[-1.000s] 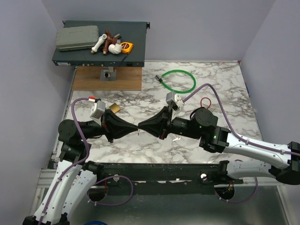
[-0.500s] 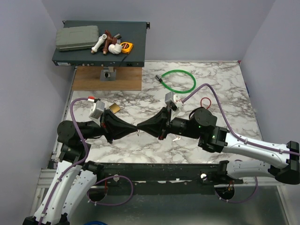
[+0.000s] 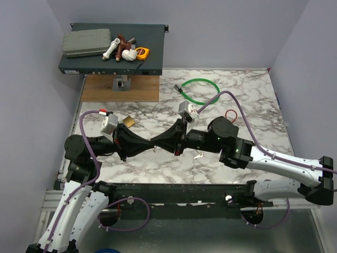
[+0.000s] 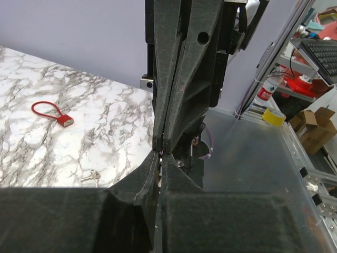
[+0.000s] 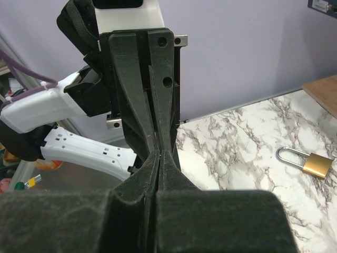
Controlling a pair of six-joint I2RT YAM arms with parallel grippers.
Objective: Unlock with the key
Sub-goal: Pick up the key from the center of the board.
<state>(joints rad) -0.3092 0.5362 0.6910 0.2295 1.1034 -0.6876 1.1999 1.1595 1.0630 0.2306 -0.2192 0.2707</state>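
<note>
My left gripper (image 3: 149, 143) and right gripper (image 3: 154, 142) meet tip to tip above the middle of the marble table (image 3: 237, 84), both shut. In the left wrist view a thin silvery glint, the key (image 4: 159, 164), shows in the narrow slit between my left fingers (image 4: 147, 179). The right gripper (image 4: 162, 146) presses its tips onto the same spot. In the right wrist view my right gripper (image 5: 159, 157) is tightly shut and the key is hidden. The brass padlock (image 3: 128, 122) lies on the table behind my left wrist; it also shows in the right wrist view (image 5: 315, 164).
Another small silvery key (image 4: 92, 175) lies on the marble under the right arm, also in the top view (image 3: 199, 156). A red cable lock (image 3: 230, 114), a green cable loop (image 3: 201, 90), a wooden board (image 3: 121, 87) and a dark case (image 3: 113, 50) with parts are at the back.
My right arm has moved a little to the left, pushing its fingertips further onto the left gripper's tips. The left arm has stayed still.
</note>
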